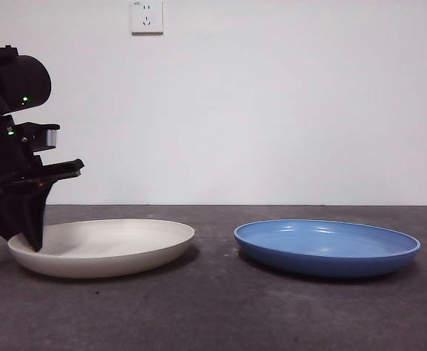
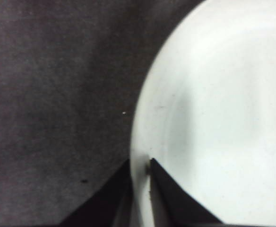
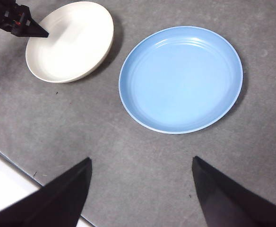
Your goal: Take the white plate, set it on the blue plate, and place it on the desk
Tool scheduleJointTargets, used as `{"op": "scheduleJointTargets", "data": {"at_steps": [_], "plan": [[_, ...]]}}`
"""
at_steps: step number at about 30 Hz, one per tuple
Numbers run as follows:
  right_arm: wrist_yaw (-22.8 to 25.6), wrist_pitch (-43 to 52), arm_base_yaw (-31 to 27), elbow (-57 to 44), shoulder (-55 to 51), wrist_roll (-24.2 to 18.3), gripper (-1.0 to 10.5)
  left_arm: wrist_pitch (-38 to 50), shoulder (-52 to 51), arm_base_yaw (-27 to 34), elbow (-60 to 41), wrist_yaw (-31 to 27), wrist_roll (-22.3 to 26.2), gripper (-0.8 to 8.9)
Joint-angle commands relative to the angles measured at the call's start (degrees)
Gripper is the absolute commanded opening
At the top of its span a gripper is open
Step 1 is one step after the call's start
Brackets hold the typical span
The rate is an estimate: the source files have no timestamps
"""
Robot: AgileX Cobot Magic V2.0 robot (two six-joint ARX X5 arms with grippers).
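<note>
In the front view I see the left gripper [image 1: 34,241] down at the outer edge of the white plate [image 1: 104,247], which sits on the desk [image 1: 221,307] beside the blue plate [image 1: 327,247], apart. My left wrist view shows its jaws straddling that rim, clamped on it. From the right wrist view, the right gripper [image 3: 140,172] hangs spread wide above the desk, grasping nothing.

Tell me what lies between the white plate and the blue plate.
Nothing: only a bare strip of the desk separates the white plate from the blue plate. The front view and right wrist view both show the gap empty, plates apart.
</note>
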Motion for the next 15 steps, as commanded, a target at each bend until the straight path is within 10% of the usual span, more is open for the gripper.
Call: {"op": "scheduleJointTargets", "data": {"at_steps": [1, 15], "plan": [[0.0, 0.5, 0.2, 1.0, 0.3, 0.6, 3.4, 0.5, 0.9, -0.1, 1.1, 0.0, 0.7, 0.09], [0.0, 0.5, 0.2, 1.0, 0.3, 0.6, 3.4, 0.6, -12.3, -0.1, 1.5, 1.7, -4.9, 0.09]]}}
